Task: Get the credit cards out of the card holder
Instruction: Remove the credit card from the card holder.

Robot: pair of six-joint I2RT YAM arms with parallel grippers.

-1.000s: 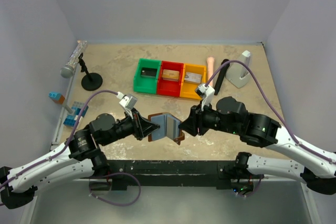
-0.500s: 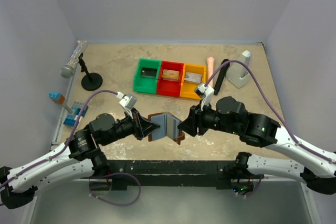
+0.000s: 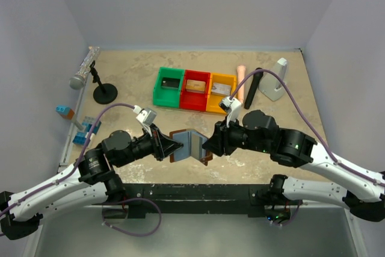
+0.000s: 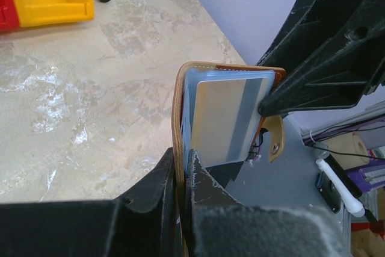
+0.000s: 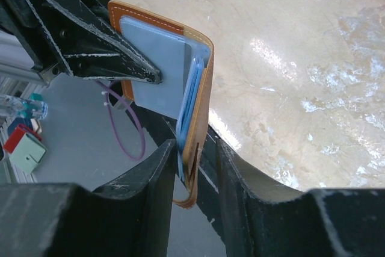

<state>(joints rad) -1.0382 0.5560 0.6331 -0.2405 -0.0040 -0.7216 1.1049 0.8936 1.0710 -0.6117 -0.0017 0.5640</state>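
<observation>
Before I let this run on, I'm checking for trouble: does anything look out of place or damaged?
Nothing looks damaged or spilled. The card holder is held open off the table, the left gripper shut on one flap, the right gripper around the other. One silvery credit card sits in its pocket.

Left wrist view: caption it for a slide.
Left hand pinches the open brown leather card holder, a silvery grey card showing inside.

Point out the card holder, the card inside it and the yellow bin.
card holder [image 4: 177,118]: left wrist view, brown edge
credit card [image 4: 225,118]: left wrist view, pale face
yellow bin [image 4: 57,7]: left wrist view, side wall
</observation>
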